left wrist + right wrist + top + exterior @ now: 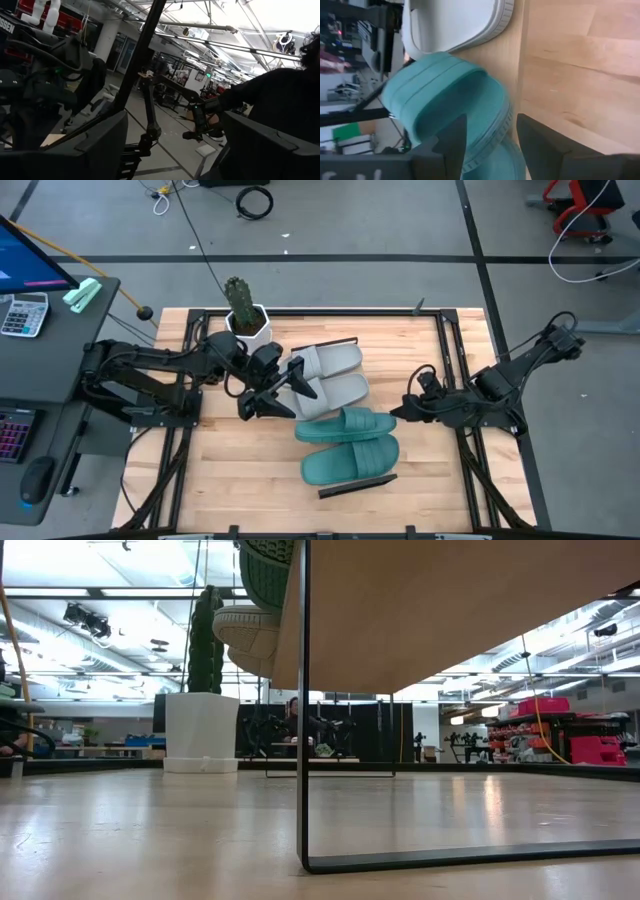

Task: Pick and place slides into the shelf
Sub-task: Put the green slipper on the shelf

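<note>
We read the task as nearly done: all four slides sit in a row on the shelf (352, 482), two light grey slides (335, 376) at the far end, two teal slides (348, 442) at the near end. What's left, in our judgement, is straightening the upper teal slide with the right gripper, then backing both arms off.

Left gripper (268, 398) hangs just beside the grey pair, on their open-toe side, fingers spread and holding nothing. Right gripper (402, 408) sits just beside the upper teal slide (451, 105), straight ahead of its fingers (538, 136), which are parted and empty.

We see nothing else on the shelf. The potted cactus (243, 310) stands on the table (450, 500) beyond the left gripper.
</note>
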Available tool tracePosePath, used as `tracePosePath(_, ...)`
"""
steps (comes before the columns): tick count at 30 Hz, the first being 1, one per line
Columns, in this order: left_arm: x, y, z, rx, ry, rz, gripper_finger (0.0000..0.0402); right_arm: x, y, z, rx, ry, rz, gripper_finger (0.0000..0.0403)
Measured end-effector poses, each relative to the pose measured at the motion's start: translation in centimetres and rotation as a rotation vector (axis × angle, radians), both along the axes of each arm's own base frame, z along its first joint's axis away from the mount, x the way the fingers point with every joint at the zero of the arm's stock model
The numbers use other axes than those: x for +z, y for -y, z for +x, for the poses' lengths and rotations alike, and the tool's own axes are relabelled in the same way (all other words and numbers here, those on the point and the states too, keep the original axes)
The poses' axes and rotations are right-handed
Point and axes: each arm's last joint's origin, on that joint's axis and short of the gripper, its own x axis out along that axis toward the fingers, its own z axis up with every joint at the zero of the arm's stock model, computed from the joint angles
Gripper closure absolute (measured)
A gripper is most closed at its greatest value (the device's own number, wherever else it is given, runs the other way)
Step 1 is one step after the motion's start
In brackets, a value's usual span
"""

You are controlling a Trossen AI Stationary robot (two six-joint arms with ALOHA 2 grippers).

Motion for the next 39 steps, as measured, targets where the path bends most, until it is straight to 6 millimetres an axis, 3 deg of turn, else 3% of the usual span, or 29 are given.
tracePosePath(10, 0.0, 0.0, 0.0, 0.0, 0.001, 0.001, 0.0072, 0.4, -0.2, -0.7, -0.047, 0.017, 0.138, 0.0184)
tracePosePath(39, 0.0, 0.0, 0.0, 0.011, 0.016, 0.021, 0.0072, 0.0, -1.1, 0.4, -0.104, 0.023, 0.234, 0.0193)
